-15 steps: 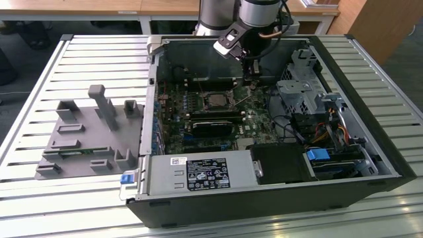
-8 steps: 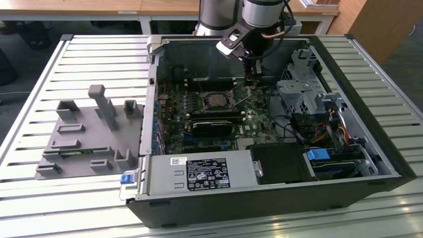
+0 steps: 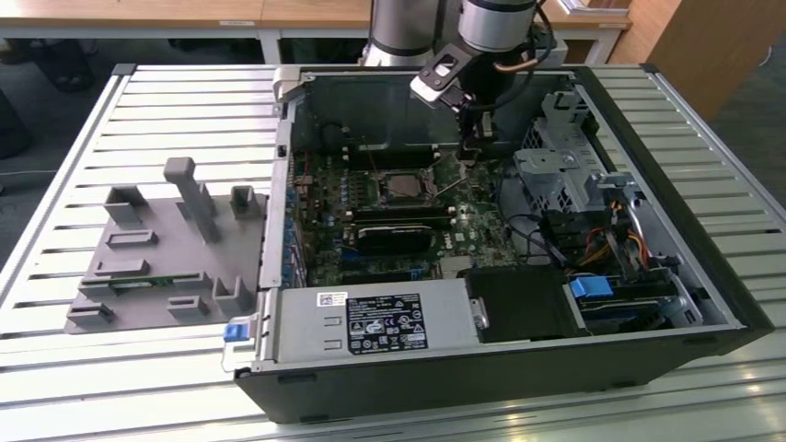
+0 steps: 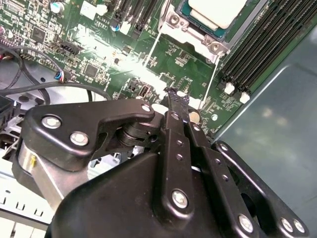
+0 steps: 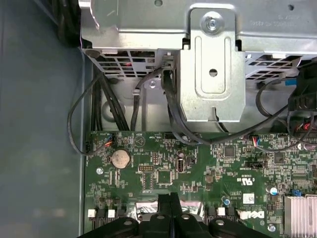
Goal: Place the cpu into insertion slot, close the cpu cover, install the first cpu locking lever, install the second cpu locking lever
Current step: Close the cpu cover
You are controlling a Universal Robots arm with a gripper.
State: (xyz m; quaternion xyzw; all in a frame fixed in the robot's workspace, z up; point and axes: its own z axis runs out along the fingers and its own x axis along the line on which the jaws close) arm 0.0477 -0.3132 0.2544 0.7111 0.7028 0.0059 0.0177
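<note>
Tool: the tool (image 3: 472,152) hangs inside the open computer case (image 3: 687,276), over the far part of the motherboard (image 3: 491,216). It is just beyond the socket and a little toward the exterior view's right. In both wrist views its black fingers (image 4: 174,106) are clenched together into one tip with nothing between them.
Cpu: the cpu (image 4: 216,10) sits in the insertion slot (image 3: 379,189), apart from the tool. Its pale face is cut off by the edge of the second wrist view.
Cpu cover: the cpu cover (image 4: 198,35) shows as a silvery frame lying around the chip. Only its near side and one corner show, so I cannot tell whether it is pressed fully flat.
Locking levers: two thin bright wire rods (image 4: 153,49) run from the socket's corners toward the tool's tip. I cannot make out whether either is hooked down.
Memory slots: long black memory slots (image 4: 257,47) run beside the socket.
Drive cage: a metal drive cage (image 5: 213,64) stands past the board's edge, and dark cables (image 5: 171,106) loop out from beneath it, two of them ending in coloured wires plugged into the board.
Power box: a labelled grey power box (image 3: 368,322) fills the case's near edge.
Counter: the slatted counter (image 3: 147,387) also carries a grey part holder (image 3: 172,249) at the exterior view's left.
</note>
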